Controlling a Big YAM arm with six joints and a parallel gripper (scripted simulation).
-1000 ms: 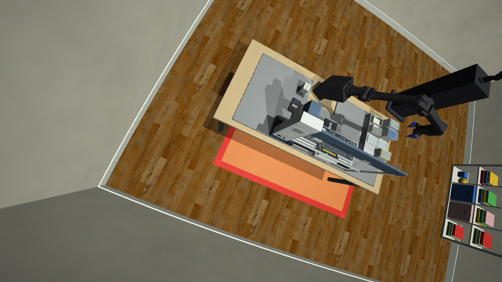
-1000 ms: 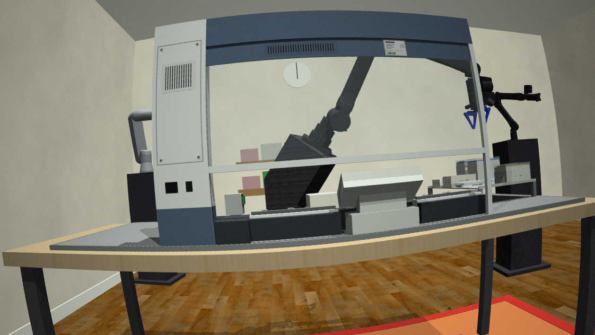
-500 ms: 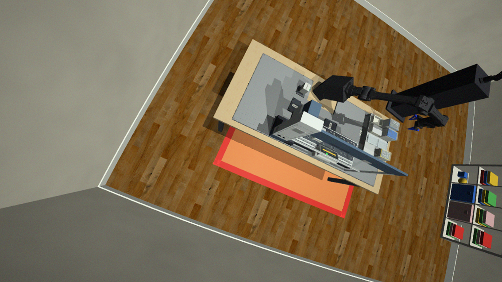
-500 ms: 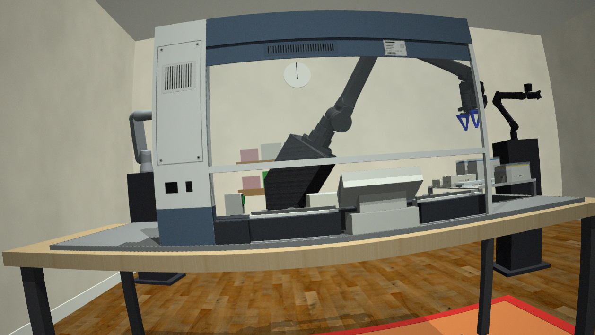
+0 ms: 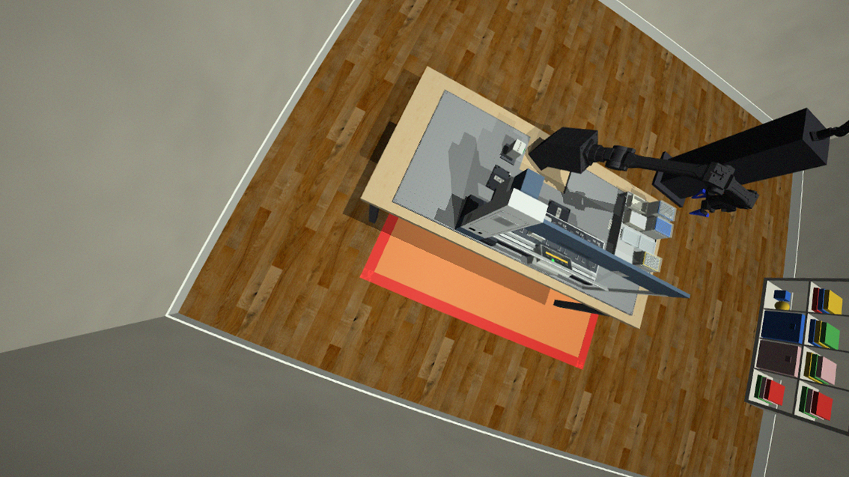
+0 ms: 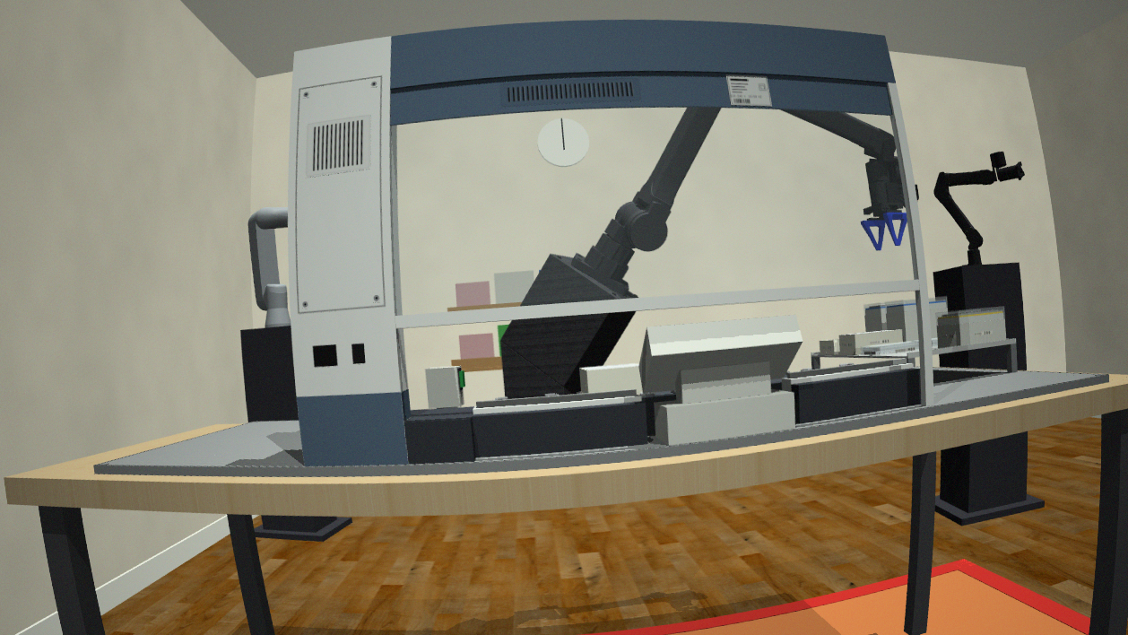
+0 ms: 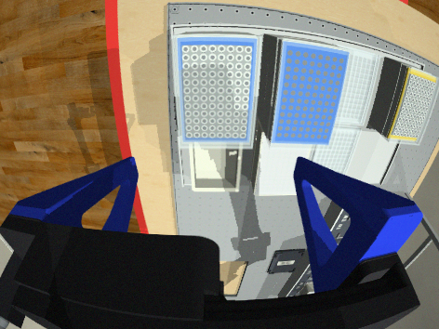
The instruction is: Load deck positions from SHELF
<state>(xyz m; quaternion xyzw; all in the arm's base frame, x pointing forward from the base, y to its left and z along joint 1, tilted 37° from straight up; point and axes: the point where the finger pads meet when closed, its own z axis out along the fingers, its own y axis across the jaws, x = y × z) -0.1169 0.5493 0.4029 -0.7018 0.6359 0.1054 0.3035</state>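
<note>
My gripper [image 7: 216, 165] is open and empty, high above the shelf end of the table; it also shows in the exterior view [image 6: 883, 233] and the top view [image 5: 700, 209]. In the wrist view, a covered blue-framed tip rack [image 7: 216, 92] shows pale rings on a grey field. Beside it a second covered rack [image 7: 309, 93] shows its blue plate with dark holes. A yellow-framed rack [image 7: 412, 107] sits at the far right. A white block [image 7: 215, 168] lies below the blue-plate rack. No ID label is readable.
Pale white plates [image 7: 356, 85] lie between the blue-plate rack and the yellow one. The shelf [image 6: 915, 339] stands at the table's right end, behind the machine's frame post [image 6: 913, 234]. The table edge and a red floor mat [image 7: 125, 100] lie to the left in the wrist view.
</note>
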